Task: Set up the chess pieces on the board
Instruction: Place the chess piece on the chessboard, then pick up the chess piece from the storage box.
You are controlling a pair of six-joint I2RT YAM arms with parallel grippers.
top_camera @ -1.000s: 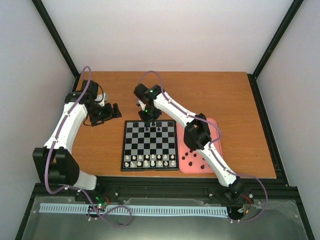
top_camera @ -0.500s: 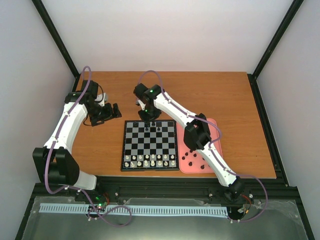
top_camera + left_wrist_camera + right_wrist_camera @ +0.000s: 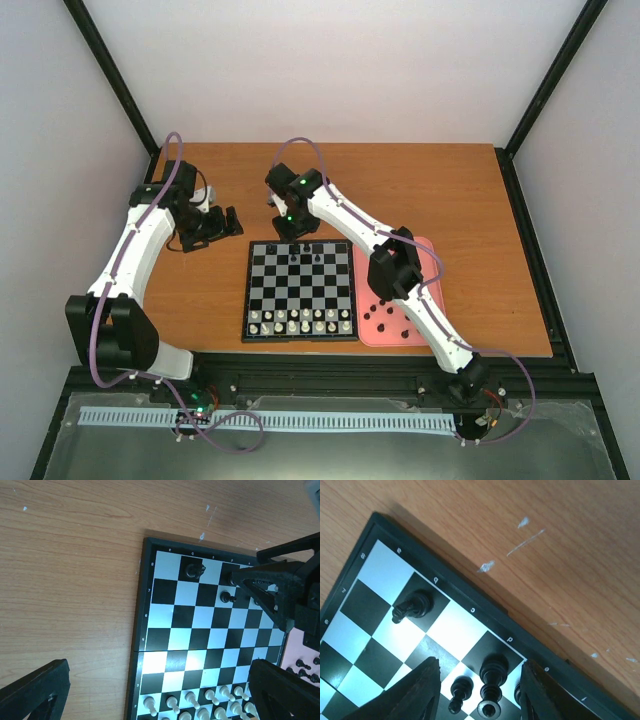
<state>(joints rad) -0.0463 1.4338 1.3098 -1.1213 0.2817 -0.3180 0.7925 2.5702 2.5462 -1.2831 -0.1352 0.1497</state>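
Note:
The board [image 3: 300, 290] lies in the middle of the table. My right gripper [image 3: 291, 228] hovers over its far edge, open. In the right wrist view its fingers [image 3: 422, 690] stand apart on either side of a tall black piece [image 3: 492, 685] upright on a back-row square, touching nothing. A black pawn [image 3: 459, 692] stands beside it and a black knight [image 3: 412, 607] two squares away. More black chess pieces [image 3: 388, 316] lie in the pink tray [image 3: 375, 340]. My left gripper [image 3: 228, 224] is open and empty over the table left of the board.
White pieces [image 3: 300, 320] fill the two near rows of the board. The left wrist view shows the board [image 3: 165, 635], the knight [image 3: 194, 570], the pawn [image 3: 227, 598] and the right arm's gripper [image 3: 280, 590] above the far right squares.
My right gripper has opened, letting go of the tall black piece, and has drawn slightly back from the board's far edge. The left arm has not moved.

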